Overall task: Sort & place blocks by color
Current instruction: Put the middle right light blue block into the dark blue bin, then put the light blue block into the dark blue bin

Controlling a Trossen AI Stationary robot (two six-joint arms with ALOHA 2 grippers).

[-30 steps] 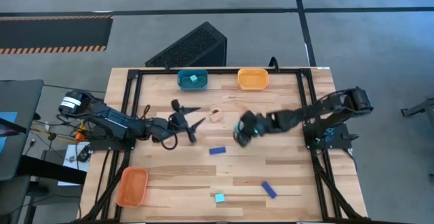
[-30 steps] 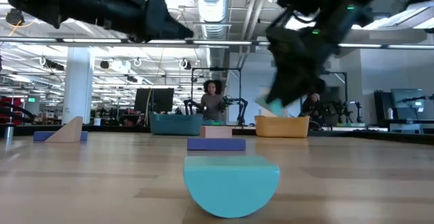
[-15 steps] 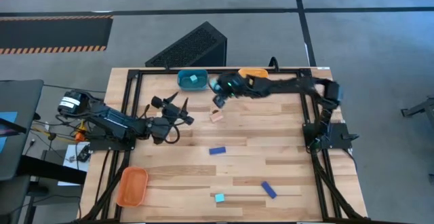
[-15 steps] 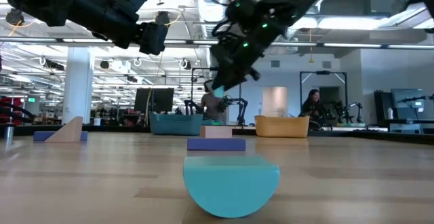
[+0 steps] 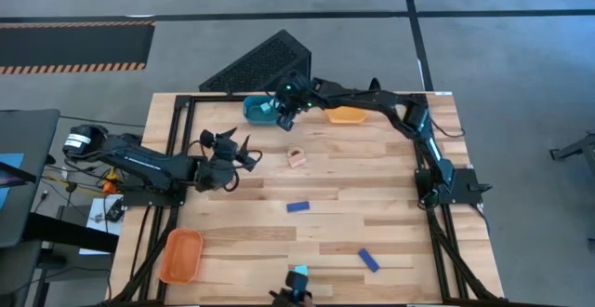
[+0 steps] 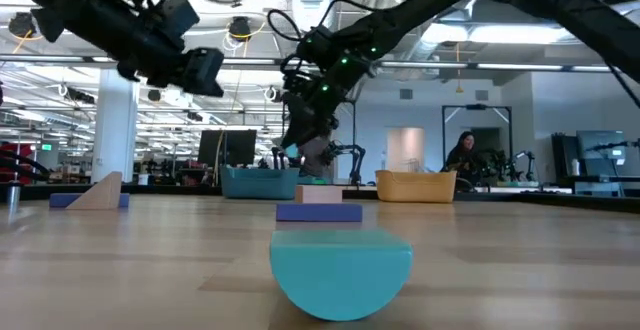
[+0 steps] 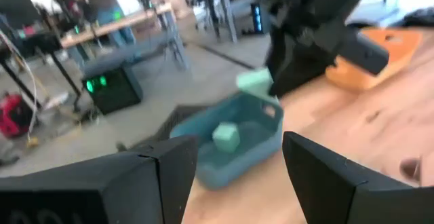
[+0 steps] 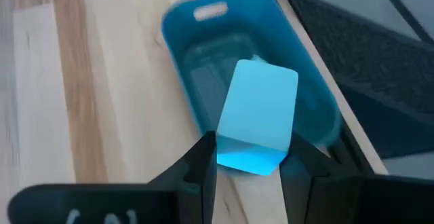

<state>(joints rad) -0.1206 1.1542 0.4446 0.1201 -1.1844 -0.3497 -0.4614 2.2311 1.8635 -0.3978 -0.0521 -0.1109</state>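
Your right gripper [image 5: 283,112] is stretched across to the far side of the table, hanging over the teal tray [image 5: 253,112]. Its fingers are clamped on a light cyan block [image 8: 258,116]; the right wrist view puts that block directly above the tray's open basin. One cyan block [image 7: 226,138] already lies inside the tray, seen from the left wrist.

Your left gripper [image 5: 238,152] hovers over the wood at left centre, well apart from the tray, fingers spread with nothing between them.

Blocks on the table, high view:
- pale tan wood block [image 5: 297,157] near the middle, to the right of your left gripper
- dark blue oblong block [image 5: 297,206] nearer the centre
- second dark blue block [image 5: 369,260] toward the near right
- cyan block [image 5: 300,272] at the near edge; in the low view it sits closest, rounded side down

Low view also shows a tan wedge [image 6: 98,192] far left, with a blue piece just beside it.

Orange tray [image 5: 348,115] sits just beside the teal one on the far edge. Another orange tray [image 5: 180,255] rests at the near left corner.

A person [image 6: 463,159] is visible in the room beyond the table
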